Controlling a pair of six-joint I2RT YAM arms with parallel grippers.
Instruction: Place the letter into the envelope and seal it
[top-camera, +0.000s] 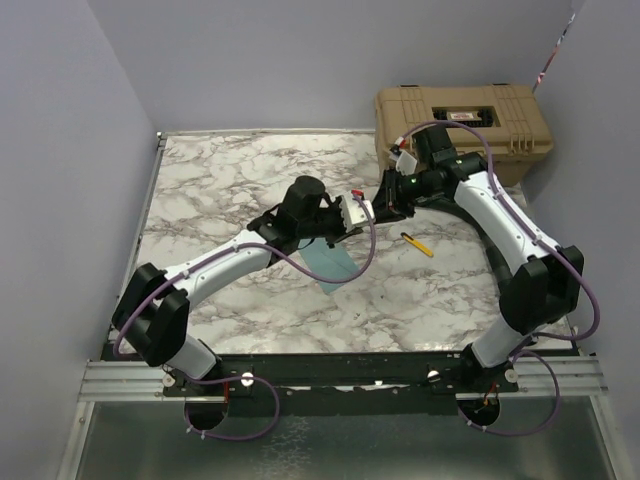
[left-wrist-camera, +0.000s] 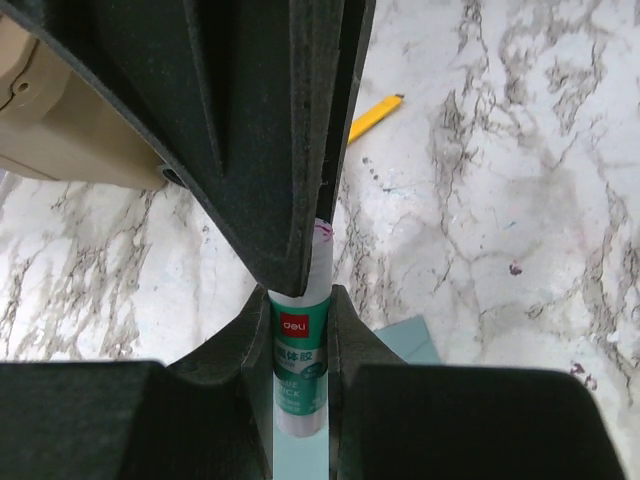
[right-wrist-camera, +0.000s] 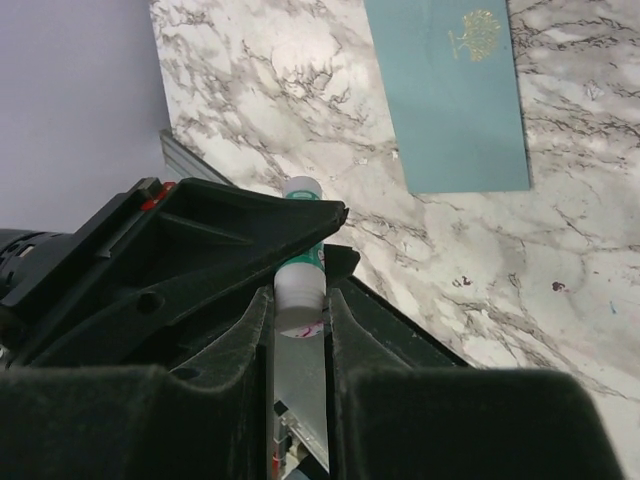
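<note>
The teal envelope (top-camera: 331, 264) lies flat on the marble table, closed face up with a gold emblem showing (right-wrist-camera: 455, 90); one corner of it (left-wrist-camera: 408, 340) shows below the left fingers. The letter is out of view. A white and green glue stick (left-wrist-camera: 300, 345) hangs in the air above the envelope, held by my left gripper. My left gripper (left-wrist-camera: 300, 305) is shut on its green labelled body. My right gripper (right-wrist-camera: 300, 300) is opening around its white cap end (right-wrist-camera: 299, 285). The two grippers meet tip to tip over the table's middle, left (top-camera: 355, 213) and right (top-camera: 386, 203).
A tan hard case (top-camera: 462, 125) stands at the back right corner. A yellow pencil-like stick (top-camera: 417, 244) lies on the marble to the right of the envelope. Grey walls close in the left and back edges.
</note>
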